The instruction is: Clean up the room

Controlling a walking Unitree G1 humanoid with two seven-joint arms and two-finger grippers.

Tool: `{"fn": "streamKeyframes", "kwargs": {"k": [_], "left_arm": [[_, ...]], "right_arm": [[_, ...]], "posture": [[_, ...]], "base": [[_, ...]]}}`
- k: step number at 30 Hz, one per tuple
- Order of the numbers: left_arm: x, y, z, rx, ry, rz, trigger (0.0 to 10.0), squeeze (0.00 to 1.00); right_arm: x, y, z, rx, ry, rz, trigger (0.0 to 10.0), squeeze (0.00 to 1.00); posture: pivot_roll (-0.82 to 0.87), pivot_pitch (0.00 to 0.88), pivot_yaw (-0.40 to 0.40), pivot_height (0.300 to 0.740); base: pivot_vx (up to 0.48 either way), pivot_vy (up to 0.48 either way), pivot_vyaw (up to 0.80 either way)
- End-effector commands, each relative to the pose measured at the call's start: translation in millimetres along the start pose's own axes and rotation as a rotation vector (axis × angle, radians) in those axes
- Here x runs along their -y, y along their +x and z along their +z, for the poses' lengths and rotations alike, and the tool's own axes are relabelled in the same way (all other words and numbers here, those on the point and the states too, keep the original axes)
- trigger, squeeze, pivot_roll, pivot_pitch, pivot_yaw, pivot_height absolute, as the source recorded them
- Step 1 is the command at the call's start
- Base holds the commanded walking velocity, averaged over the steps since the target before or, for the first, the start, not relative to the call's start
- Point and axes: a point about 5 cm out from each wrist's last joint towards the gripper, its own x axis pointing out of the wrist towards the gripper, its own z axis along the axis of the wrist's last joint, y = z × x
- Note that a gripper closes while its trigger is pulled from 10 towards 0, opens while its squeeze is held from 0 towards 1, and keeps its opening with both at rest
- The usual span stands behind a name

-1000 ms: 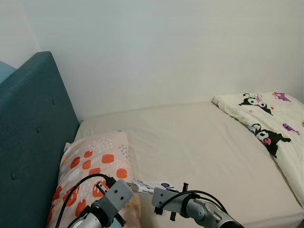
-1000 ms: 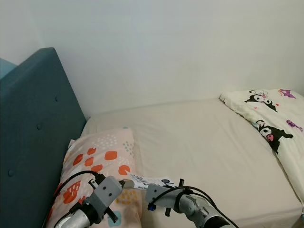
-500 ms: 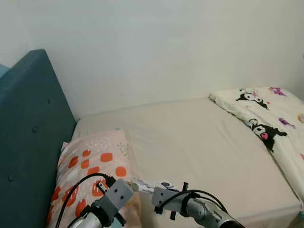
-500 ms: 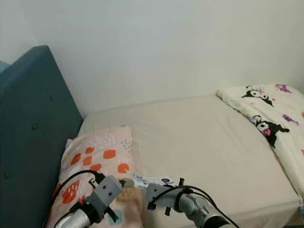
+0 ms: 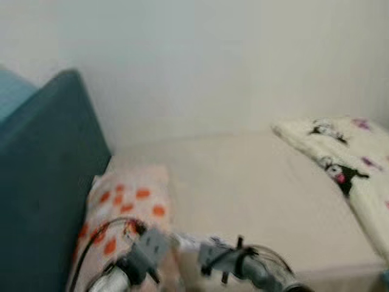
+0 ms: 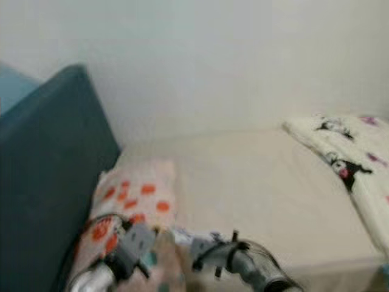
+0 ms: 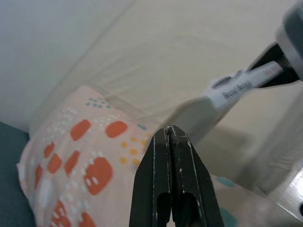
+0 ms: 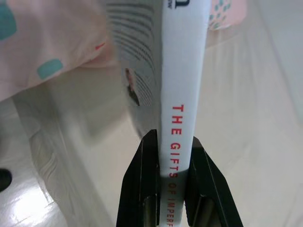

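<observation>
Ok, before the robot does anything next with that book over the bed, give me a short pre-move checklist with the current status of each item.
1. Right gripper clamped on the book spine: ok.
2. Left gripper shut, holding nothing: ok.
3. Head views sharp enough to aim: not ok, blurred.
4. Bare mattress beside the pillow for a set-down: ok.
5. Patterned blanket lies well away from the book: ok.
6. Where the book should end up: cannot tell.

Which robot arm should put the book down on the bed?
The right. Its gripper is already clamped on the white book, held over the bed beside the pillow. The left gripper is shut and holds nothing.
</observation>
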Motion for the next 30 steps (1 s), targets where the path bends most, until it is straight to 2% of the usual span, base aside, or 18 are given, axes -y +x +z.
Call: {"fn": "streamKeyframes", "kwargs": {"k": [1,16,18,30], "left_arm": [[-4.5,0.7,-1,-0.020,0.008,0.001,10.0,0.00],[-11.5,2.3,-8,-0.090,0.024,0.036,10.0,0.00],[-12.8,2.4,-11,-0.117,0.010,0.053,10.0,0.00],[-14.8,3.2,-12,-0.128,-0.065,0.122,10.0,0.00]], "right_arm": [[2.8,1.7,6,0.029,0.004,-0.018,10.0,0.00],[1.0,1.6,7,0.035,0.024,-0.032,10.0,0.00],[3.3,1.6,8,0.043,0.024,-0.045,10.0,0.00],[13.8,1.9,11,0.057,0.021,-0.073,10.0,0.00]], "posture": [[-0.04,0.000,0.006,0.740],[-0.05,0.000,0.020,0.740],[-0.05,0.000,0.020,0.740],[-0.05,0.000,0.006,0.740]], "base": [[0.000,0.000,0.00],[0.000,0.000,0.00],[0.000,0.000,0.00],[0.000,0.000,0.00]]}}
